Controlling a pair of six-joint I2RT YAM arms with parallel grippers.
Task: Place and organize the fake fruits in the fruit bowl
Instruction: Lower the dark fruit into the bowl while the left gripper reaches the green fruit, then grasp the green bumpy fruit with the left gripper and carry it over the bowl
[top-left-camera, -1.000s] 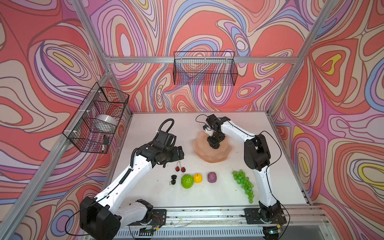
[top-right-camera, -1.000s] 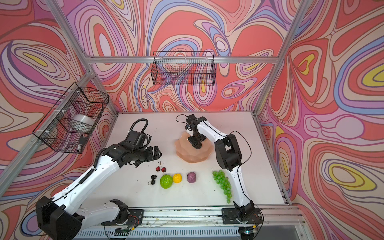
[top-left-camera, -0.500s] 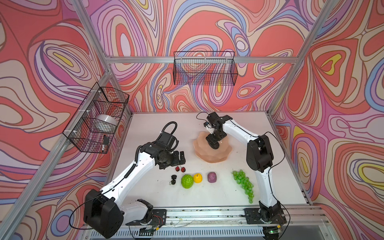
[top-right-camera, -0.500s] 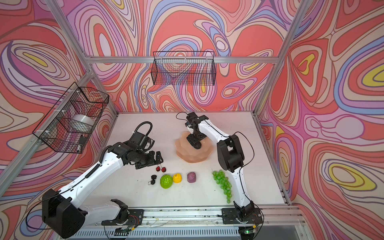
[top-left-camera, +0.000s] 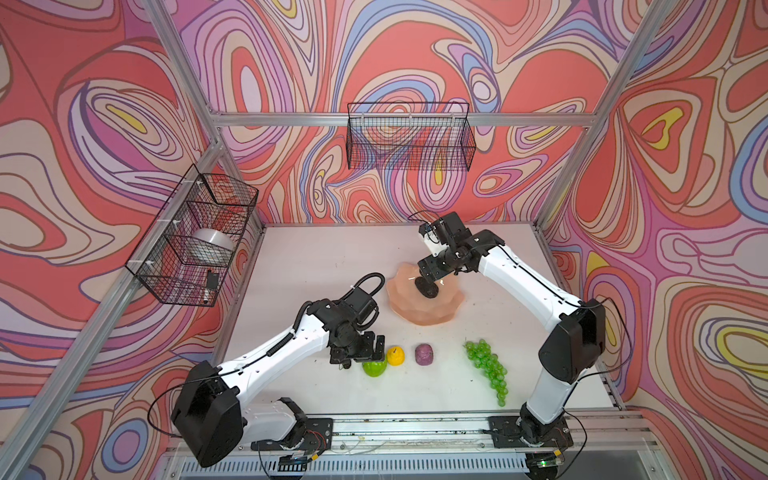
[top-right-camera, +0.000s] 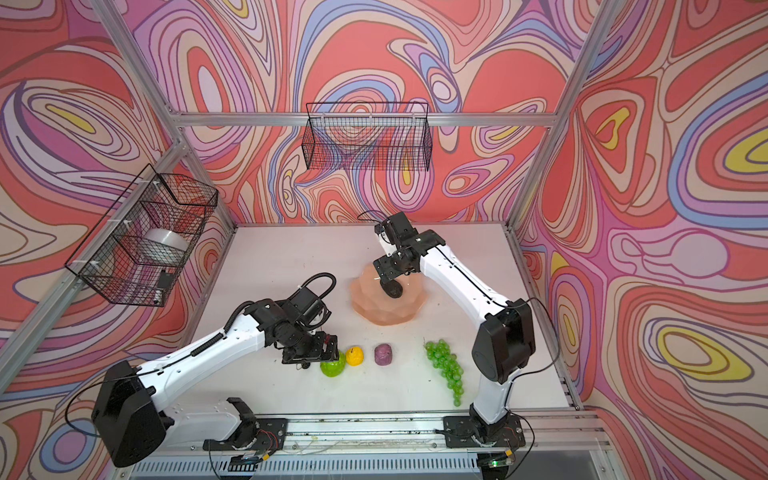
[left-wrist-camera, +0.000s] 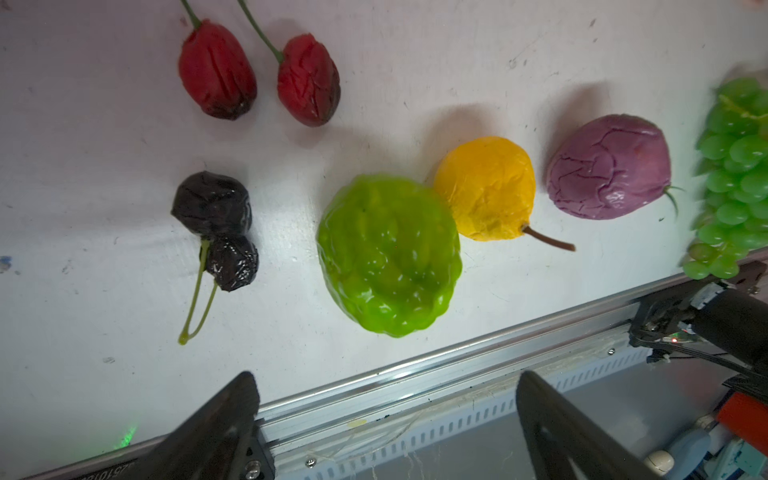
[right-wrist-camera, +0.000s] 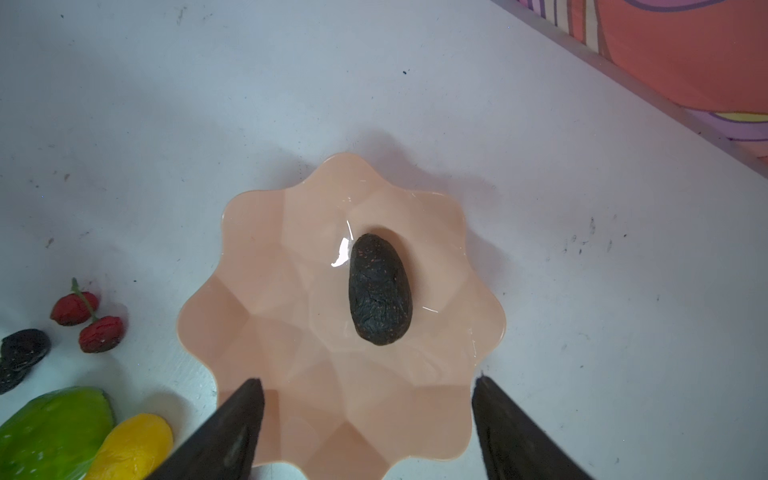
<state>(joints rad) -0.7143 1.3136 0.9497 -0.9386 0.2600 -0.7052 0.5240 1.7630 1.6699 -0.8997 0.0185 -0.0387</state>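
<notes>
Just right of centre in both top views, the fruit bowl (top-left-camera: 426, 313) sits on the white table (top-left-camera: 316, 266). The dark avocado (top-left-camera: 428, 289) lies loose inside it, a little off the bowl's middle. Above the bowl hangs the right gripper (right-wrist-camera: 368, 384), its two fingers spread wide and touching nothing (the right wrist view shows the avocado well clear of both).

Lower in the frame, the other fruits run in a row near the table's front edge. From left to right these are the black berries (left-wrist-camera: 216, 228), the lime-green ball (top-left-camera: 375, 368), the yellow fruit (top-left-camera: 395, 356), the purple ball (top-left-camera: 424, 354) and, well apart at lower right, the green grape bunch (top-left-camera: 486, 368). The yellow fruit is pressed against the lime-green ball. The red cherry pair (left-wrist-camera: 257, 70) lies just beside the berries, on the side away from the front rail. In both top views it is hidden under the left arm.

Over the left end of this row is the left gripper (left-wrist-camera: 386, 375), its jaws wide apart and holding nothing.
</notes>
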